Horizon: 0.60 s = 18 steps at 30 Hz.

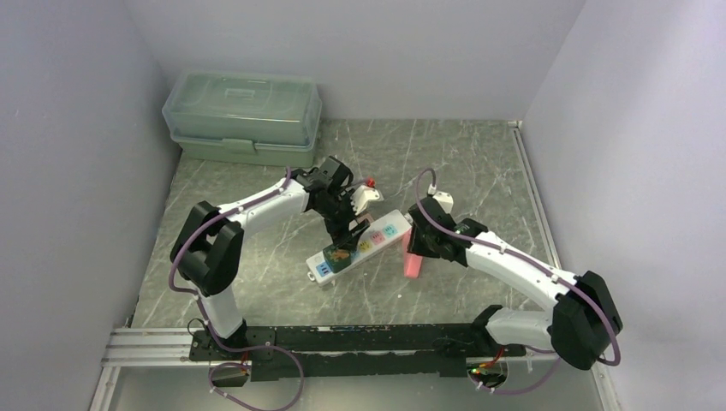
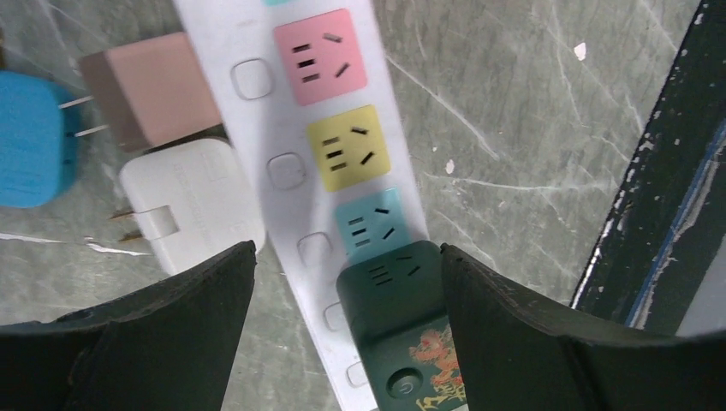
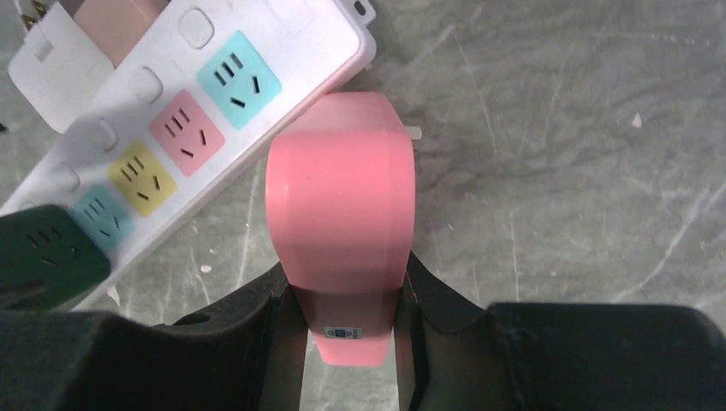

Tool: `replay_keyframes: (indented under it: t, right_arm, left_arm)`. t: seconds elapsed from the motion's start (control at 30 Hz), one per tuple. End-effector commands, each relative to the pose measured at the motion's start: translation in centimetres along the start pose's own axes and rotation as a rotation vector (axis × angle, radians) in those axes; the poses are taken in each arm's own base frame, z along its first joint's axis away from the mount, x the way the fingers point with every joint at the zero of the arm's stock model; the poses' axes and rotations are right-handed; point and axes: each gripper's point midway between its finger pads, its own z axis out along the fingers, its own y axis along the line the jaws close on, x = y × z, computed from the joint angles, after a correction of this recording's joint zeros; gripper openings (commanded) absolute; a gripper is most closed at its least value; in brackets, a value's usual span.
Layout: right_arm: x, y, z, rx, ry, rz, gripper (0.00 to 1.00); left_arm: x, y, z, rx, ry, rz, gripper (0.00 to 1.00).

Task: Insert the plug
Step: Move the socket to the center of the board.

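A white power strip [image 1: 360, 244] with coloured sockets lies slantwise mid-table; it also shows in the left wrist view [image 2: 257, 128] and the right wrist view [image 3: 282, 34]. A dark green adapter [image 2: 402, 317] sits plugged in at one end. My left gripper [image 2: 347, 257] is open, its jaws wide on either side of the strip and green adapter, the right finger [image 2: 514, 325] close against the adapter. My right gripper [image 3: 342, 291] is shut on a pink plug [image 3: 341, 197], held just beside the strip's other end, right of it [image 1: 413, 257], with a metal prong showing at its far end.
A white charger [image 2: 193, 205], a tan adapter [image 2: 150, 90] and a blue plug [image 2: 30, 137] lie beside the strip. A pale green lidded box [image 1: 244, 116] stands at the back left. A black rail [image 1: 342, 338] runs along the near edge.
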Motion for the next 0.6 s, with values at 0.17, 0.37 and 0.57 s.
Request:
replay_keyframes:
  t: [0.17,0.37,0.57]
  right_arm:
    - [-5.1,3.7,1.1,-0.135,-0.065,-0.018,0.0]
    - [-6.4,4.4,2.7,-0.162,-0.062,-0.017,0.0]
    - [-7.4,3.8,2.8,-0.172,-0.06,0.003,0.0]
  left_arm:
    - [-0.2,-2.3,0.1,0.101,-0.036,-0.096,0.83]
    - [-0.9,-3.2,-0.1,0.155,-0.055,-0.121,0.81]
    - [-1.6,-3.8,-0.2,0.196,-0.074,-0.137,0.81]
